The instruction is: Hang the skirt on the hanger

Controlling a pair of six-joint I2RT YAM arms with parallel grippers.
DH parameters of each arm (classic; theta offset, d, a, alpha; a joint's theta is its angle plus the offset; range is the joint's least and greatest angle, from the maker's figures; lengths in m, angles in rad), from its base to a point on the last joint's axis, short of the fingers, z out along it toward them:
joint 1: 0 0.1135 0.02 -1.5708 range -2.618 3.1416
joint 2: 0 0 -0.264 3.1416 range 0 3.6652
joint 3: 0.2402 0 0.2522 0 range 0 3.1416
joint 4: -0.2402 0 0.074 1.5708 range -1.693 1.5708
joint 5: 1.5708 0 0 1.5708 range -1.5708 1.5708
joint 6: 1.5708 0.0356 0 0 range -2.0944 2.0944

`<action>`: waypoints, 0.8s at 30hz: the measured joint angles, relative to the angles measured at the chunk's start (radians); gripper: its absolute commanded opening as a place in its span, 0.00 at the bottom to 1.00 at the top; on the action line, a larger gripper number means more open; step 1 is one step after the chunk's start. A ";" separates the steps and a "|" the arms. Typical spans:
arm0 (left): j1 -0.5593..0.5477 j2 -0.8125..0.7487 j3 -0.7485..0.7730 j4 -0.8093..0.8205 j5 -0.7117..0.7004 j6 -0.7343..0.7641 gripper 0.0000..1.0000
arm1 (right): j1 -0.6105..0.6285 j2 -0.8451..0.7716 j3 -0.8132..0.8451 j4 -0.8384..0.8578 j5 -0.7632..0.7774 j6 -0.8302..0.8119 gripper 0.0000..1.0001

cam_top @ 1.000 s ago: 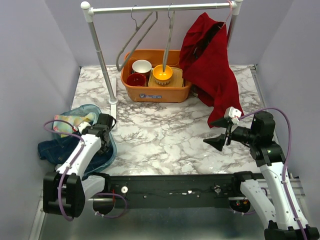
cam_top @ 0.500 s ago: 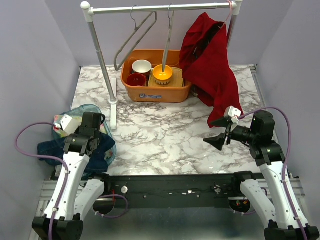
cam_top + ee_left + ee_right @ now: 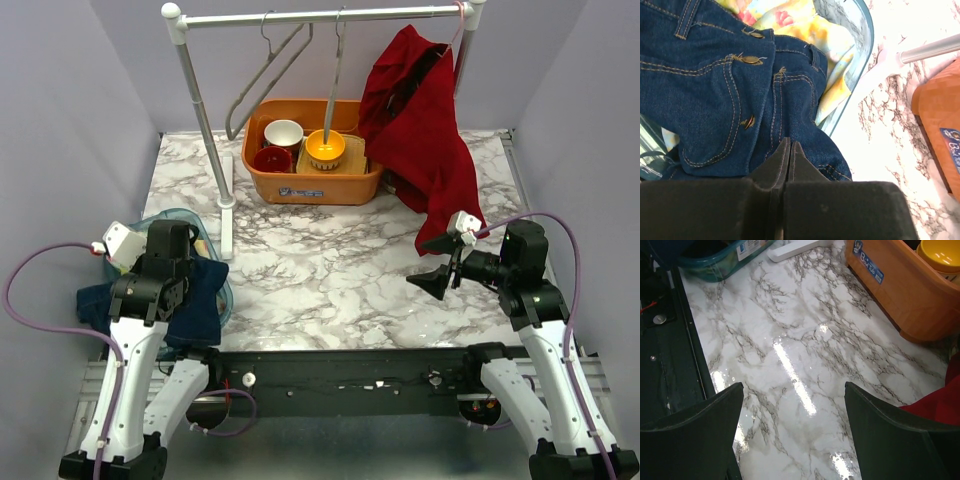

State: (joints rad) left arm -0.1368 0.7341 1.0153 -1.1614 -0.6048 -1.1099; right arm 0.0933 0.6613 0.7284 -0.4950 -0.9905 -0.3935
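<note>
**Top external view.** The left gripper (image 3: 165, 285) stands over the near edge of the translucent teal plastic bin (image 3: 190, 215) at the left of the white marble-patterned table (image 3: 330, 260). Compared with one second ago, the left arm has reared up and drawn back toward its base. The dark blue denim skirt (image 3: 200, 300) has come with it and now spills over the bin's near rim instead of lying down in the bin. The empty grey wire hanger (image 3: 268, 78) swings slightly on the white clothes rail (image 3: 320, 16), well apart from the skirt. A red garment (image 3: 425, 130) occupies the rail's right end, above an orange plastic tub (image 3: 300, 190) of bowls. The right gripper (image 3: 437, 265) has not moved and hovers over bare table below the red garment's hem.

**Left wrist view.** The black fingers meet with no gap at the denim. They are judged to be clamped on a fold near the skirt's stitched pockets and buttons, though the pinch itself is hidden. A yellow floral cloth (image 3: 790, 30) remains in the bin beneath.

**Right wrist view.** The jaws stand wide apart, holding nothing; marble and the tub's corner lie ahead.

**Reading.** The skirt is picked but barely extracted, so the task is early. Carrying it across to the hanger remains, probably with the idle right arm assisting.
</note>
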 measured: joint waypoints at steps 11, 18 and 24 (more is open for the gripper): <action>0.000 0.073 0.102 0.080 -0.004 0.073 0.00 | 0.000 0.006 0.000 0.000 0.006 0.000 0.88; 0.000 0.111 -0.185 0.211 0.015 0.065 0.36 | 0.000 0.013 0.000 0.000 0.007 0.000 0.88; 0.000 0.154 -0.260 0.256 0.048 0.048 0.91 | 0.000 0.021 0.000 0.000 0.007 -0.001 0.88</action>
State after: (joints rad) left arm -0.1368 0.8886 0.7551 -0.9058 -0.5571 -1.0615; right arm 0.0933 0.6819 0.7284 -0.4950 -0.9836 -0.3943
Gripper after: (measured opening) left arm 0.690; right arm 0.882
